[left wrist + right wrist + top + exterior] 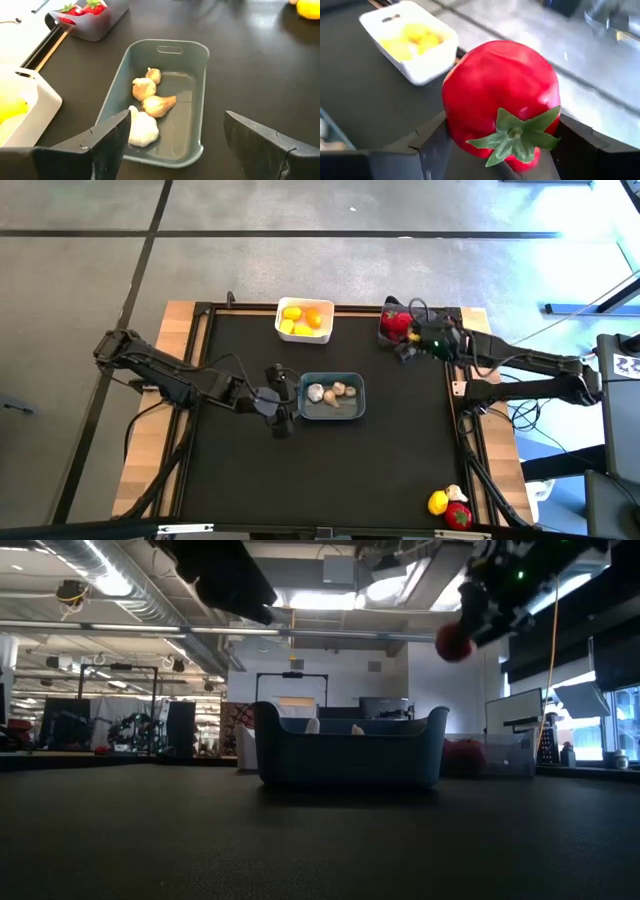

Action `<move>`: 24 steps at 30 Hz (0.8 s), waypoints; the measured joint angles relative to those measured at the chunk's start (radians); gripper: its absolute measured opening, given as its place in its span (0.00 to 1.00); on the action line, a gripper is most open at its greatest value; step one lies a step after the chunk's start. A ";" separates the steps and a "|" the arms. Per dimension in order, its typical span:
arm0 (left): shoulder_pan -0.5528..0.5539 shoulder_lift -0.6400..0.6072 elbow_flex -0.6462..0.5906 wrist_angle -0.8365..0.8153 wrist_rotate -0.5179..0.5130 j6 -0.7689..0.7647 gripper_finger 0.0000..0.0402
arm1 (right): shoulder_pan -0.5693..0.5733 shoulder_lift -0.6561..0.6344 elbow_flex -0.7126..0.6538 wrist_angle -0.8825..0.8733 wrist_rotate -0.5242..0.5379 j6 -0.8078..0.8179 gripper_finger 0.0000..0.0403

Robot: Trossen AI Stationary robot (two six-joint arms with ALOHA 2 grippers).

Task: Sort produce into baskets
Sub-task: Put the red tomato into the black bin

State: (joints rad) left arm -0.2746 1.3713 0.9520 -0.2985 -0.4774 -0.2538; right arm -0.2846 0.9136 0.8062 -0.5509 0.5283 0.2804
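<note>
With the glossy red plastic tomato [500, 105] pinched in the right claw [412, 332] above the dark grey basket [388, 332], centre it before releasing, while the left claw [175, 145] hangs wide over the blue-grey garlic basket [197, 100].

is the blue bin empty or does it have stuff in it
Not empty. The blue bin holds four garlic bulbs, clustered toward one end; the rest of its floor is bare.
</note>
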 joint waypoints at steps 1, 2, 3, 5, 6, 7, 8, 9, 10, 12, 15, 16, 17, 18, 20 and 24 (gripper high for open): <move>0.002 0.012 0.000 0.010 0.000 0.003 0.77 | -0.040 0.007 0.000 -0.013 -0.026 0.002 0.68; 0.003 0.024 0.000 0.008 0.000 0.007 0.77 | -0.079 0.017 0.000 -0.017 -0.049 0.003 0.68; 0.005 0.036 0.000 0.003 0.000 0.009 0.77 | -0.115 0.028 0.000 -0.021 -0.068 0.004 0.68; 0.008 0.052 0.000 0.003 0.000 0.008 0.77 | -0.190 0.054 -0.001 -0.029 -0.102 0.006 0.68; 0.009 0.059 0.000 0.000 0.000 0.005 0.77 | -0.226 0.065 -0.001 -0.028 -0.124 0.007 0.68; 0.009 0.068 0.000 -0.003 0.000 -0.003 0.77 | -0.264 0.076 -0.001 -0.027 -0.148 0.007 0.68; 0.009 0.075 0.000 -0.003 0.000 -0.010 0.77 | -0.303 0.088 -0.001 -0.027 -0.177 0.007 0.68; 0.009 0.082 0.000 -0.005 0.000 -0.016 0.77 | -0.337 0.101 -0.001 -0.027 -0.203 0.007 0.68; 0.009 0.085 0.000 -0.008 0.000 -0.021 0.77 | -0.371 0.115 -0.001 -0.027 -0.229 0.007 0.68; 0.009 0.091 0.000 -0.003 0.000 -0.025 0.77 | -0.430 0.144 -0.001 -0.026 -0.277 0.007 0.68; 0.008 0.096 0.000 -0.008 0.000 -0.025 0.77 | -0.509 0.188 -0.001 -0.012 -0.323 0.007 0.68; 0.008 0.096 0.000 -0.006 0.000 -0.026 0.77 | -0.530 0.203 -0.001 -0.007 -0.332 0.007 0.68; 0.008 0.096 0.000 -0.005 0.000 -0.026 0.77 | -0.549 0.219 -0.001 -0.002 -0.340 0.007 0.68; 0.008 0.096 0.000 -0.004 0.000 -0.026 0.77 | -0.564 0.236 -0.001 0.002 -0.349 0.008 0.68; 0.008 0.096 0.000 -0.006 0.000 -0.027 0.77 | -0.591 0.266 -0.001 0.003 -0.365 0.020 0.68; 0.008 0.096 0.000 -0.005 0.000 -0.028 0.77 | -0.621 0.322 -0.001 0.003 -0.374 0.030 0.68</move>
State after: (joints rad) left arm -0.2665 1.4673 0.9524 -0.3038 -0.4774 -0.2813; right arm -0.9054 1.2360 0.8051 -0.5479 0.1542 0.3105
